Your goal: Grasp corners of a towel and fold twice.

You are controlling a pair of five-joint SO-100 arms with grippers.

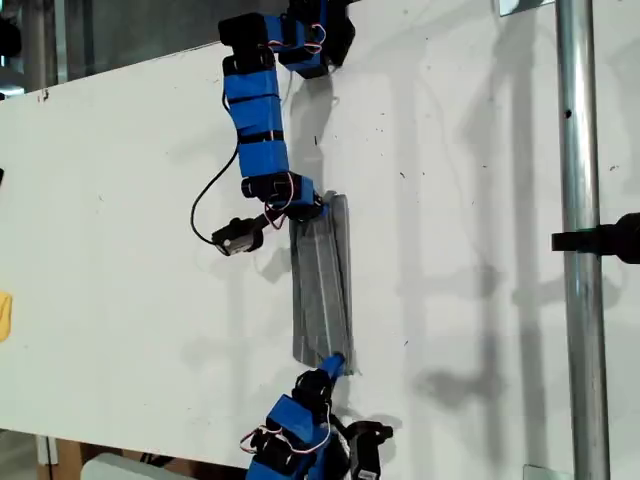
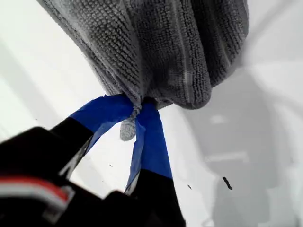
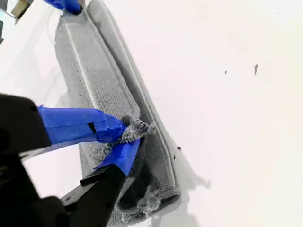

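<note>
My first gripper and my second gripper are each pinching a corner of the towel, stretching it mid-frame in the exterior view.

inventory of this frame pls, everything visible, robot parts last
towel: 1, grey with thin white stripes, mid-table in the exterior view, bunched into a narrow strip stretched between the two grippers
table: 1, white, fills most of the exterior view
metal pole: 1, silver, upright along the exterior view's right, black clamp on it
yellow object: 1, cut off at the exterior view's left edge, cannot tell what it is
my first gripper: 1, blue-taped jaws, shut on a bunched towel end
my second gripper: 1, blue-taped jaws, shut on a towel corner
arms: 2, blue and black, one from the exterior view's top, one from its bottom; which is first, cannot tell
</note>
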